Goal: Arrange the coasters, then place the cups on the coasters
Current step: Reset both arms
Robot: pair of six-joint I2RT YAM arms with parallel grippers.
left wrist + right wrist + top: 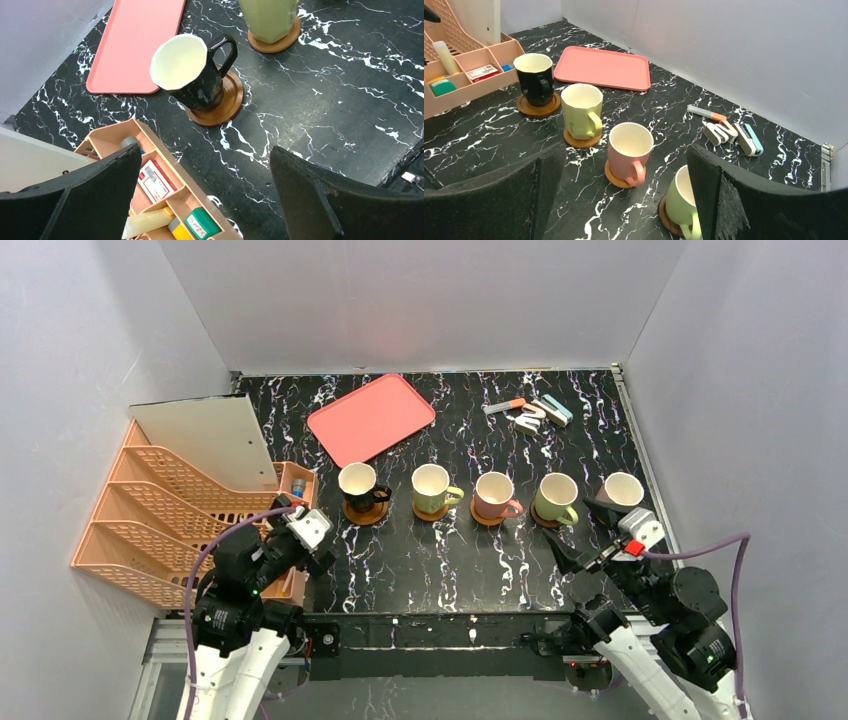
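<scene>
Five cups stand in a row across the table: black [357,485], yellow-green [432,488], pink [494,494], green [557,496] and pale pink [622,490]. The first four rest on round brown coasters [366,512]. Whatever lies under the pale pink cup is hidden behind my right arm. My left gripper [305,532] hangs open near the table's left side, short of the black cup [187,75] and its coaster [227,102]. My right gripper [572,525] is open and empty, just in front of the green cup [681,200].
A pink tray [370,418] lies at the back. Orange file racks [160,510] and a small compartment box of stationery [165,200] sit at the left. A marker, clips and a stapler [530,412] lie at the back right. Walls close three sides.
</scene>
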